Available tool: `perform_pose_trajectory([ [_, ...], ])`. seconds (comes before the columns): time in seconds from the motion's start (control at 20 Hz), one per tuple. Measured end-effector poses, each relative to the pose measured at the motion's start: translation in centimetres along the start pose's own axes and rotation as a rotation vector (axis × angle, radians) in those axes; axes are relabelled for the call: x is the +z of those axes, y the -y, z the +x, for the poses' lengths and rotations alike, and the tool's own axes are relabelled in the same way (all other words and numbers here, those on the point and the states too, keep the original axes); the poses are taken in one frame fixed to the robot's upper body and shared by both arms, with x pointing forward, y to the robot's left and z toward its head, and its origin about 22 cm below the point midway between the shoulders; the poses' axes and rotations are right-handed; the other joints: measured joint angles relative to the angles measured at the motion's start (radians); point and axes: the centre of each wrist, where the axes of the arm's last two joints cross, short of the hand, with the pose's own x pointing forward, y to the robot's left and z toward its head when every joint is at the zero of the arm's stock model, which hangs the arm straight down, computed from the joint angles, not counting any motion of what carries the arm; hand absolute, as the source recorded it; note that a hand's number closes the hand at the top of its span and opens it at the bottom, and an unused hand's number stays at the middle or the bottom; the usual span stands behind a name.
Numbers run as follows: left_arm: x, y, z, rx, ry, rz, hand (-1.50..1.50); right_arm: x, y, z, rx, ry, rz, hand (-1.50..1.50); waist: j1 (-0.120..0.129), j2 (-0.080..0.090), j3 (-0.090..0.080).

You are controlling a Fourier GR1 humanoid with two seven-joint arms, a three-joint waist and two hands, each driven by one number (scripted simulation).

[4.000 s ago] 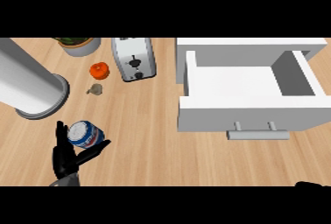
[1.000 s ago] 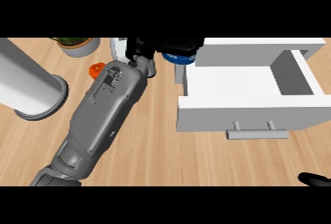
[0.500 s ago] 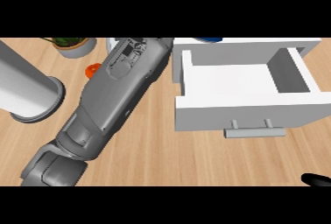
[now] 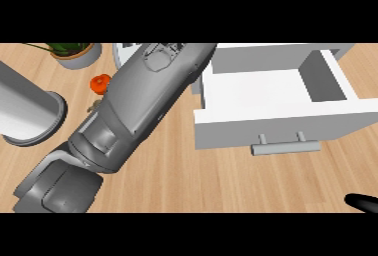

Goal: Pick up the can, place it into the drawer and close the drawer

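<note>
Open drawer (image 4: 258, 95) — left forearm (image 4: 140, 107) alongside

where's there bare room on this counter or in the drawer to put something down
The open drawer shows a bare white floor. Bare wood also lies in front of its handle, across to the right hand at the lower right edge. The left side is crowded: the left forearm crosses it, with the orange object, potted plant and grey cylinder close by.

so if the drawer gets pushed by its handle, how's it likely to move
The drawer looks like a rigid white box, so it should probably slide straight back rather than flex. Its bar handle sits centred on the front, so a push there seems unlikely to skew it. It shows nothing inside, so it is likely light.
</note>
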Motion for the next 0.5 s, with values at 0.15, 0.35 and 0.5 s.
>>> perform_pose_trajectory([
  [0.15, -0.11, 0.47, 0.22, -0.014, -0.003, 0.013, 1.50, -0.06, -0.29, 0.17, 0.002, 0.002, 0.009, -1.50, -0.008, 0.002, 0.000],
  [0.35, -0.37, 0.64, 0.08, -0.037, 0.001, 0.056, -1.50, -0.56, -0.65, 0.30, 0.010, 0.003, 0.015, -1.50, -0.016, 0.005, 0.001],
  [0.5, -0.48, 0.72, -0.03, -0.042, 0.002, 0.094, -1.50, -0.83, -0.72, 0.21, 0.014, 0.008, 0.024, -1.50, -0.022, 0.007, 0.001],
])
